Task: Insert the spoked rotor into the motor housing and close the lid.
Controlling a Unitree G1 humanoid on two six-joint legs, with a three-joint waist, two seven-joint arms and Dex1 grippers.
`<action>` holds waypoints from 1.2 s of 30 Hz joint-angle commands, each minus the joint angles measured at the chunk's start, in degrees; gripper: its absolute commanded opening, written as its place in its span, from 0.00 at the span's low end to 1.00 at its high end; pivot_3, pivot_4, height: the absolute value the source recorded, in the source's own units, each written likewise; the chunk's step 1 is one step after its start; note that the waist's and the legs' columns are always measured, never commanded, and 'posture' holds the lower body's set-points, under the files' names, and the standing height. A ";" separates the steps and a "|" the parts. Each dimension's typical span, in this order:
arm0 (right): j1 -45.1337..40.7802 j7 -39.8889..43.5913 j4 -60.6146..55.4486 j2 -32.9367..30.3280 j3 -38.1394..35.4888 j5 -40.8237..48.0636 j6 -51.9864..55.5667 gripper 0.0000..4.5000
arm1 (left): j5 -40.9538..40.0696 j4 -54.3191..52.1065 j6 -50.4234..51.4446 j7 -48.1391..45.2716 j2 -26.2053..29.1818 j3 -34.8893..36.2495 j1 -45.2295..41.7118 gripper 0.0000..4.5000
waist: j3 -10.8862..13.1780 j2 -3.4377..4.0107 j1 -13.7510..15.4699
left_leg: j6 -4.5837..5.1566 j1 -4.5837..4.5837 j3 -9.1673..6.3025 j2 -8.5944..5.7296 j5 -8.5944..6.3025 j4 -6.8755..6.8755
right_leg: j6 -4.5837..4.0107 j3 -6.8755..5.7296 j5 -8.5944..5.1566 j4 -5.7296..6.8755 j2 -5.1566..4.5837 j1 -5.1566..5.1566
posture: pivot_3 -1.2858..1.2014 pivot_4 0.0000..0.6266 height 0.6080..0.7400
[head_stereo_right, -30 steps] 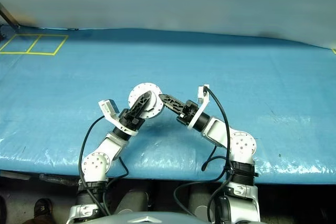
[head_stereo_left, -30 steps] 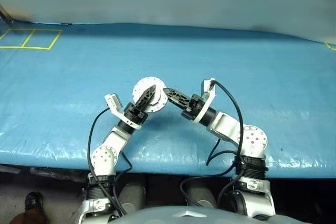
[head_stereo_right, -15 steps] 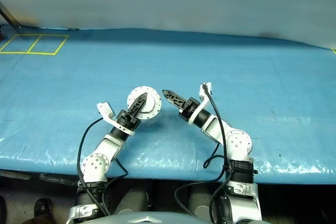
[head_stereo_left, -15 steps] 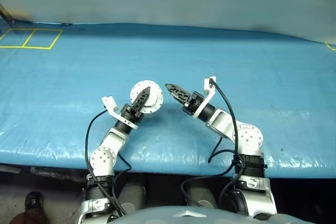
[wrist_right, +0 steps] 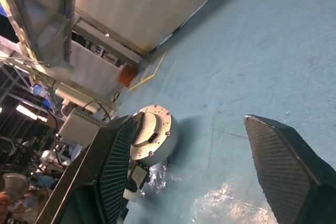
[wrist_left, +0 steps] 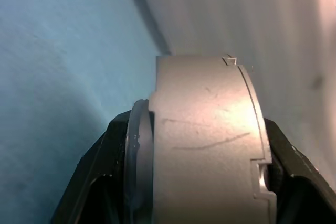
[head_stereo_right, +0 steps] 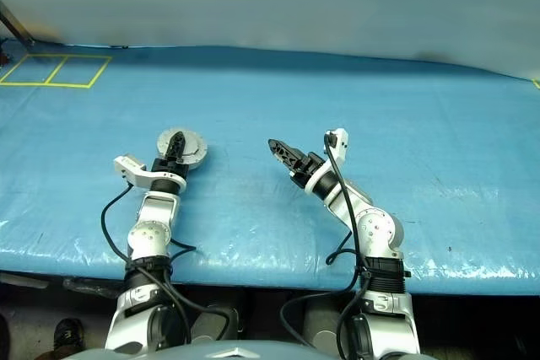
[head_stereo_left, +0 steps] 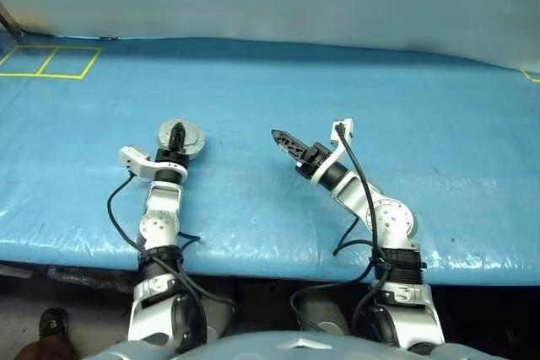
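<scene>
Left hand (head_stereo_left: 175,134), seen from the head, grips a round grey metal motor housing (head_stereo_left: 187,139) at the left of the blue counter (head_stereo_left: 422,107); the right hand (head_stereo_left: 283,141) hovers well apart, its fingers spread and empty. Seen from the left wrist, the housing sits edge-on between the black fingers (wrist_left: 94,166). Seen from the right wrist, parted fingers (wrist_right: 113,166) frame the distant housing.

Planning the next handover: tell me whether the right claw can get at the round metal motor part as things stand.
Probably yes: the right claw stands open, with bare blue table between it and the motor part; but the left claw grips that part.
</scene>
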 commanded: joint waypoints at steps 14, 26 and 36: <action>-0.19 0.54 -1.71 -0.45 0.48 -1.82 -0.29 0.79 | 11.74 2.12 -9.39 11.42 7.06 3.86 -0.51 0.99 | -0.02 0.03 -1.10 | 0.01 0.53 0.01 0.03 -0.01 0.10 | 0.01 0.06 0.05 0.03 0.02 0.50 | 0.52 0.24 1.00; 0.09 8.10 1.49 -3.57 9.21 -20.97 -21.46 0.79 | 21.57 -21.01 -16.67 -5.98 12.25 -10.63 12.00 0.99 | -0.02 0.03 0.20 | -0.01 0.54 0.04 -0.02 -0.01 0.03 | -0.09 0.09 0.00 -0.07 0.00 0.53 | 0.52 0.24 1.00; -1.35 15.28 11.37 -14.31 14.46 -37.73 -36.84 0.79 | 37.91 -23.31 -14.59 -22.50 21.41 -33.06 17.67 0.99 | 0.01 0.09 -0.43 | 0.00 0.84 0.32 0.13 0.00 -0.34 | -0.51 0.19 -0.18 -0.02 -0.03 0.51 | 0.52 0.24 1.00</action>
